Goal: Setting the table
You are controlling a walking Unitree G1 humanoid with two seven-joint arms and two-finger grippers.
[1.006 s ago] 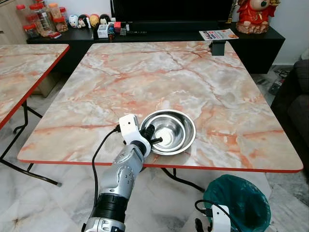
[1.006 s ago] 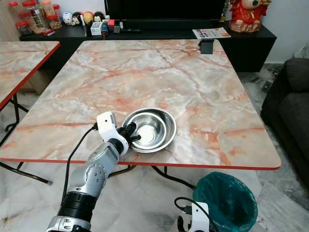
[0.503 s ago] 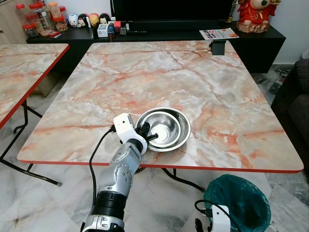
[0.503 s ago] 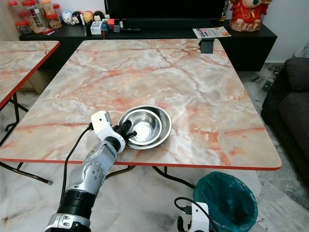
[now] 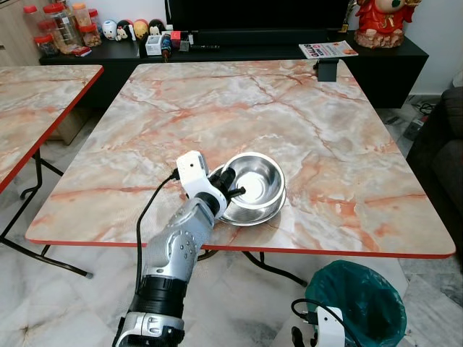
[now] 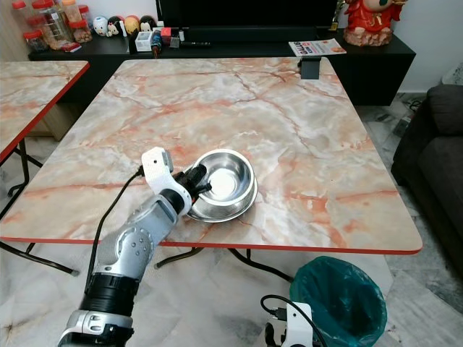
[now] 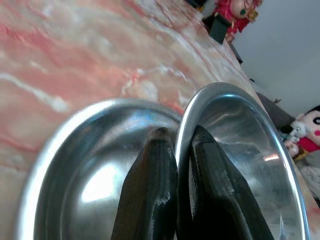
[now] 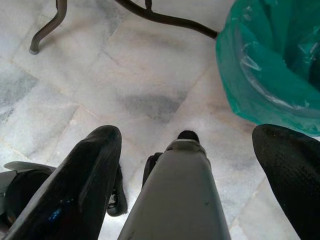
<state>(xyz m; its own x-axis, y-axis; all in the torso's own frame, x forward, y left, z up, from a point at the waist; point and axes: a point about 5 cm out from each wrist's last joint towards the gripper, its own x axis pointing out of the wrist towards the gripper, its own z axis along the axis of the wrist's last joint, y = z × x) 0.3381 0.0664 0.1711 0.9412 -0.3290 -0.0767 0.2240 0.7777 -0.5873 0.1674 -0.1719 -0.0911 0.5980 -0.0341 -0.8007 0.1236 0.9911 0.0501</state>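
Two steel bowls sit nested near the front edge of the marble table (image 5: 217, 108). My left gripper (image 5: 233, 189) is shut on the near-left rim of the upper bowl (image 5: 255, 176), one finger inside and one outside. That bowl is tilted up out of the lower bowl (image 5: 253, 216), which rests flat on the table. In the left wrist view the fingers (image 7: 150, 190) pinch the rim of the upper bowl (image 7: 240, 150), with the lower bowl (image 7: 85, 170) beneath. My right gripper (image 8: 187, 132) hangs open, low over the floor.
A green-lined bin (image 5: 354, 303) stands on the floor under the table's front right corner. A small black stand (image 5: 326, 70) sits at the far edge. A second marble table (image 5: 36, 94) is at the left, a dark sofa (image 6: 434, 159) at the right.
The left gripper slid the bowls a little to the left, then raised the upper bowl's rim. The upper bowl has tilted up and away, showing a second bowl under it.
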